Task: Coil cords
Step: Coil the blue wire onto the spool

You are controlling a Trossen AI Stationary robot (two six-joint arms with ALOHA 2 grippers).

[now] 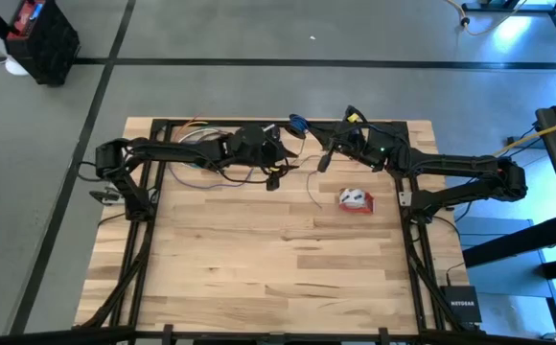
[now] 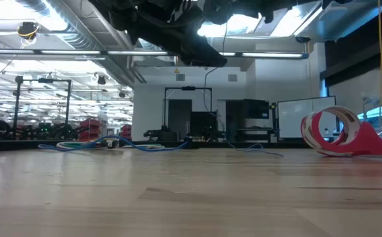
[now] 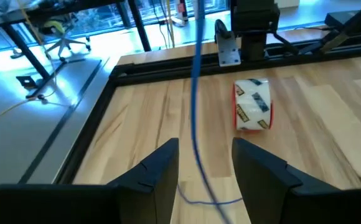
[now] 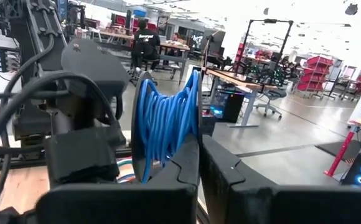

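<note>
My right gripper [image 4: 199, 140] is shut on a coil of blue cord [image 4: 165, 118] above the table's far edge, and the coil [image 1: 297, 123] shows there from above. A strand of the cord [image 3: 196, 93] hangs from the coil down to the table. It passes between the open fingers of my left gripper [image 3: 205, 146] without visibly touching them. The strand's end lies in a loose loop [image 3: 211, 200] on the wood. My left gripper [image 1: 280, 158] is below the coil. The red-and-white tape dispenser [image 1: 356, 199] rests on the table to the right. My right gripper pinches the thin rim of the coil's black spool between its two fingers. The fingers reach in level from the table's right. The coil stands on edge, lifted clear of the table, with the free strand hanging from it.
A black frame rail [image 1: 211, 122] runs along the table's far edge, and a metal bracket [image 3: 227, 46] is on the rail along the right side. More loose cords [image 1: 196, 139] lie at the far left. A black box [image 1: 462, 307] sits beyond the near right corner.
</note>
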